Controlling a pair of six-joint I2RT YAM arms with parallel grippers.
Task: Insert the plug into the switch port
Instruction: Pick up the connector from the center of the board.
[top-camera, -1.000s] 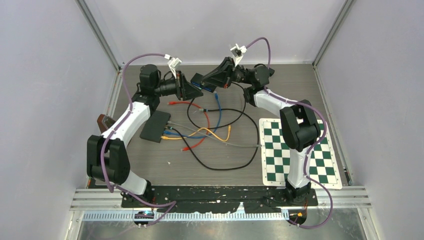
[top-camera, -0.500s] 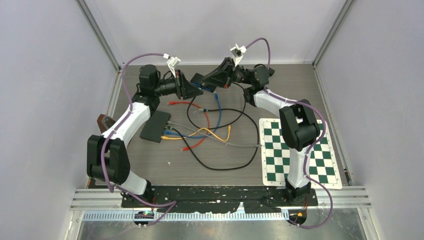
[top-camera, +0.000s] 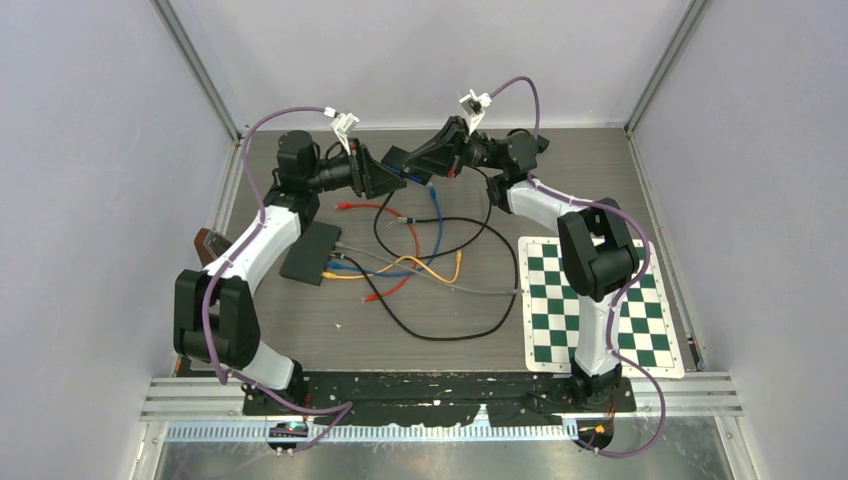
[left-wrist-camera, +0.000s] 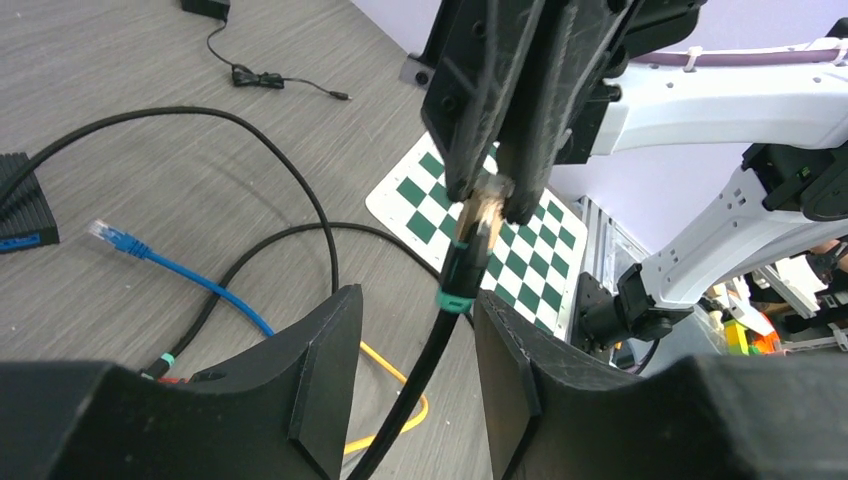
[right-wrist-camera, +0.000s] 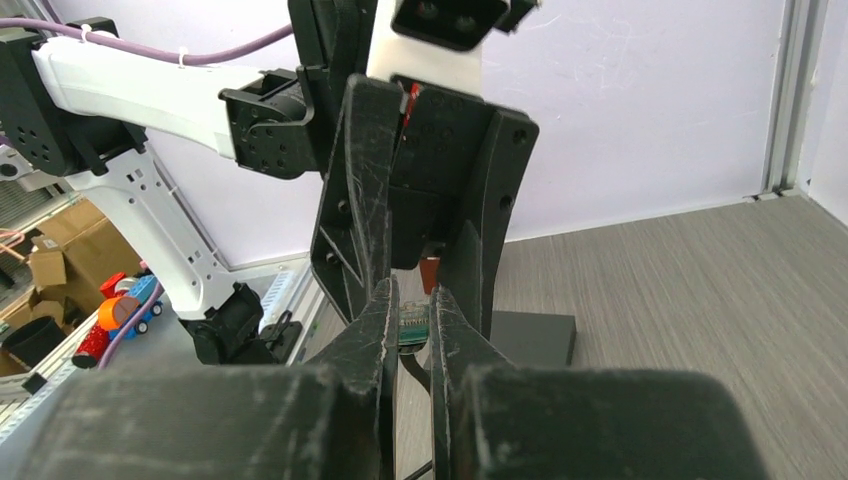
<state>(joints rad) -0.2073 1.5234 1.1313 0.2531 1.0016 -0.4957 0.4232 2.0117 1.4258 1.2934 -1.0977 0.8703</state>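
Clear plug (left-wrist-camera: 482, 216) pinched in the right gripper (left-wrist-camera: 490, 203) above the table's (top-camera: 600, 160) far edge, left gripper (left-wrist-camera: 415, 308) parted loosely around its black cable (left-wrist-camera: 426, 372).

The left arm (top-camera: 262, 235) and right arm (top-camera: 560, 210) were stretched to the far middle, wrists turned inward; the grippers were held tip to tip, facing each other; the left gripper (left-wrist-camera: 415, 320) was seen with jaws parted; the right gripper (right-wrist-camera: 413, 310) was clamped on the plug (left-wrist-camera: 478, 222).
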